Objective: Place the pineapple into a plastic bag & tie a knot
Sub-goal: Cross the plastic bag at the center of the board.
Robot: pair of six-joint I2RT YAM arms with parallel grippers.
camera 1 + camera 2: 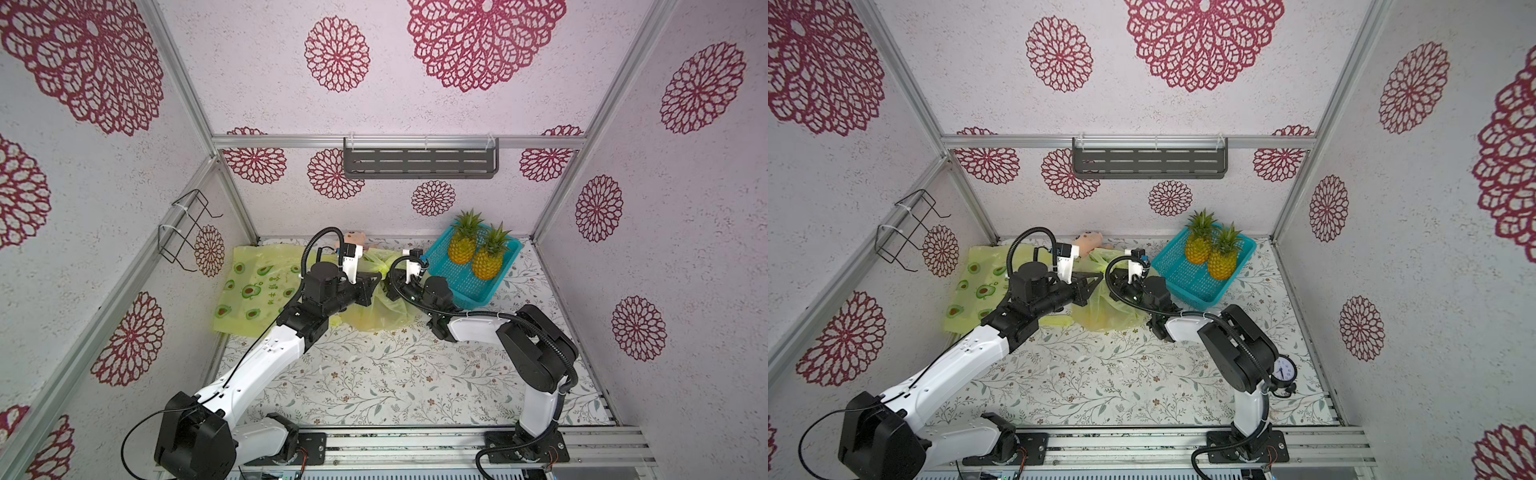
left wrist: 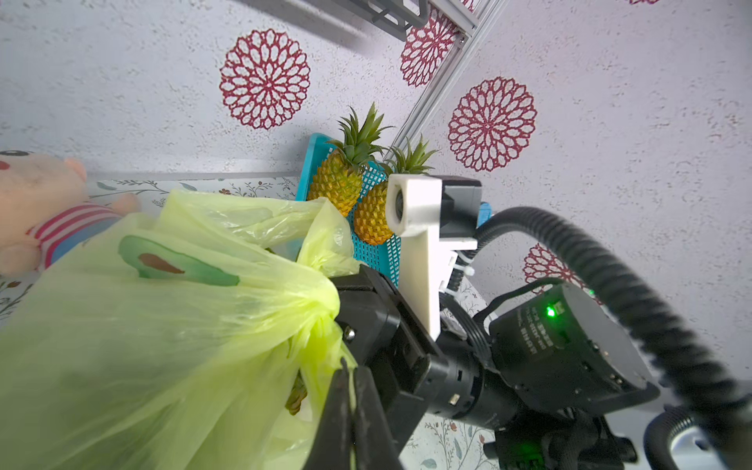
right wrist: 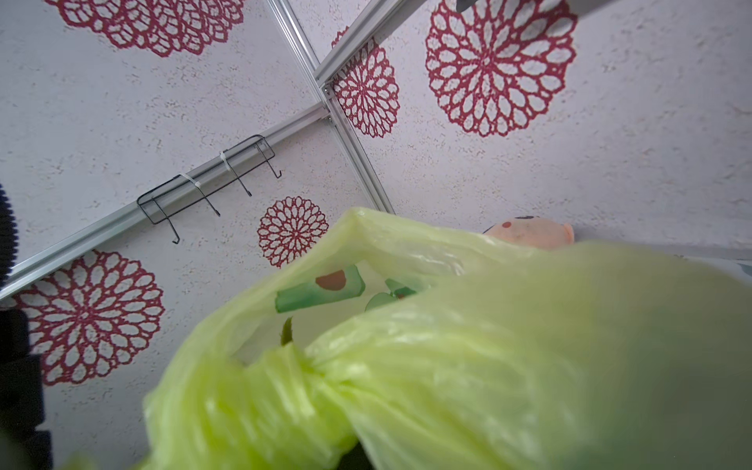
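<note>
A yellow-green plastic bag (image 1: 374, 309) (image 1: 1104, 311) with avocado print stands bunched at the back middle of the table. A pineapple is inside it; only a bit of its skin (image 2: 296, 396) and a leaf tip (image 3: 287, 331) show through the plastic. My left gripper (image 1: 374, 279) (image 2: 352, 376) is shut on a strip of the bag's top. My right gripper (image 1: 390, 286) (image 2: 366, 313) faces it, shut on the gathered neck of the bag (image 2: 325, 313). In the right wrist view the bag (image 3: 488, 346) covers that gripper's jaws. Two more pineapples (image 1: 462, 245) (image 1: 487, 262) stand in a teal basket (image 1: 457, 286).
Flat avocado-print bags (image 1: 249, 286) lie at the back left. A plush toy (image 1: 353, 240) rests against the back wall. A small clock (image 1: 1284, 369) stands near the right arm's elbow. A wire rack (image 1: 187, 228) hangs on the left wall and a grey shelf (image 1: 419, 160) on the back wall.
</note>
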